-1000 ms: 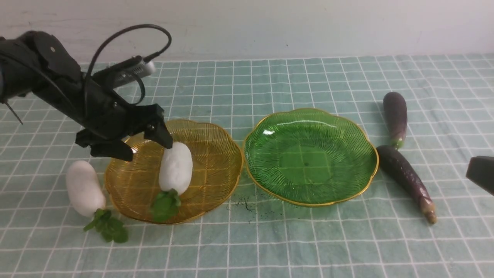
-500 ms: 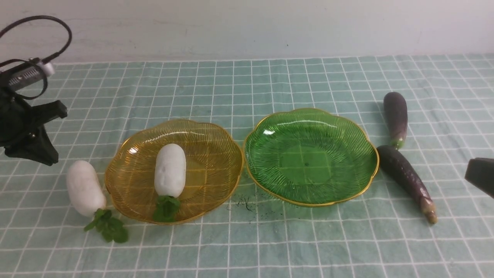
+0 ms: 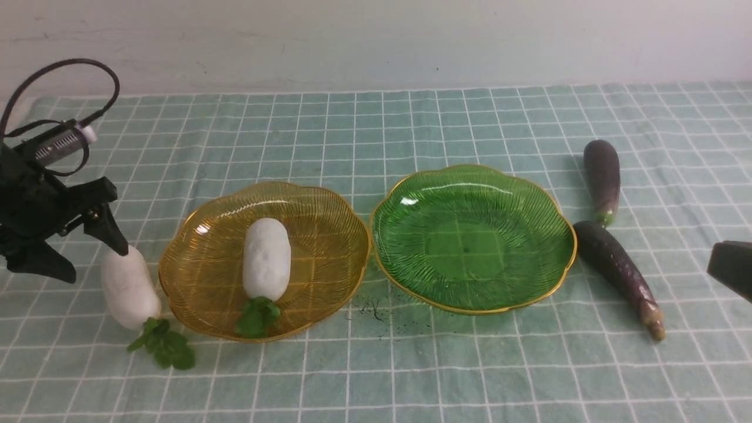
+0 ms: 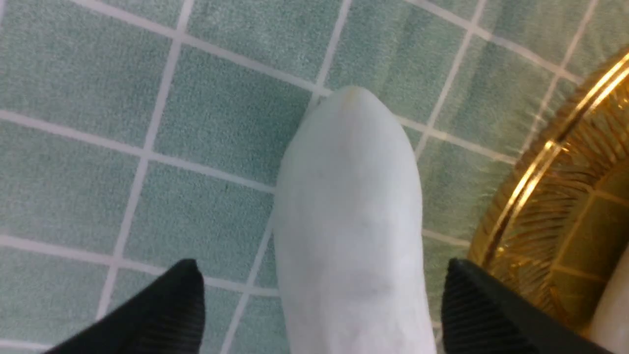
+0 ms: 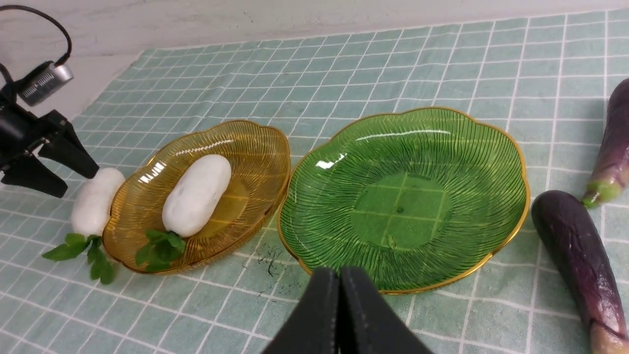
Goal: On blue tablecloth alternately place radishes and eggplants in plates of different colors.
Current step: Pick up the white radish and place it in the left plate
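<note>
**Front view.** We see the left gripper with its jaws spread, poised at the far, rounded end of the loose radish. This radish lies on the blue tablecloth, just beside the amber plate, with its leaves pointing toward the camera. One fingertip overlaps the radish's far end; we cannot tell whether it touches. The plated radish rests in the amber plate. The green plate holds nothing. Both eggplants lie on the cloth at the green plate's right. The right gripper shows only at the frame edge.

**Left wrist view.** The two fingers stand on either side of the loose radish, with cloth visible between each pad and the white skin. The amber plate's gold rim sits close behind one finger. We judge the radish to be light and firm, with a smooth, rounded skin that may slip. We would take it across the thick middle, clear of the tapering end and of the soft leaves.

**Right wrist view.** The right gripper has its jaws pressed together on nothing. It hovers high up, off to the right of the green plate, well apart from both radishes.
</note>
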`<action>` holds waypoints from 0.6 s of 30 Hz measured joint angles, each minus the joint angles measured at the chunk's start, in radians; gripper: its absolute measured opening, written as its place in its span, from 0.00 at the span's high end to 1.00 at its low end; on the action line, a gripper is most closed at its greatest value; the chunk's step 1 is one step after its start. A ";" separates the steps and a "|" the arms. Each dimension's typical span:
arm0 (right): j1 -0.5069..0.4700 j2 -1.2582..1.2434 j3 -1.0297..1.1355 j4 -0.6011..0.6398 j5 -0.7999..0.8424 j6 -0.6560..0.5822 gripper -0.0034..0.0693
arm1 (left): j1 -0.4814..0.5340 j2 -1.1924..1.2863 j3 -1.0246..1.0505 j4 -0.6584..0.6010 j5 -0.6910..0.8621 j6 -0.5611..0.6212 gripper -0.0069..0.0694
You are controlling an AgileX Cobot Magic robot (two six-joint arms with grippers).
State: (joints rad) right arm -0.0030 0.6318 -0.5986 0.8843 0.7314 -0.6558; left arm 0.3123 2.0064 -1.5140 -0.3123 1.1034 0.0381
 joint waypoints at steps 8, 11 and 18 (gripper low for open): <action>0.000 0.000 0.000 0.000 0.000 0.000 0.97 | -0.006 0.071 0.000 -0.015 -0.039 0.000 0.18; 0.000 0.000 0.000 -0.003 -0.008 0.006 0.97 | -0.006 0.074 -0.002 -0.005 -0.038 0.000 0.38; -0.028 0.099 -0.108 -0.190 0.047 0.217 0.97 | -0.008 0.034 -0.125 0.072 0.055 -0.004 0.36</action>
State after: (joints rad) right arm -0.0310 0.7310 -0.7070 0.6939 0.7782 -0.4390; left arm 0.3044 2.0405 -1.6394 -0.2400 1.1582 0.0343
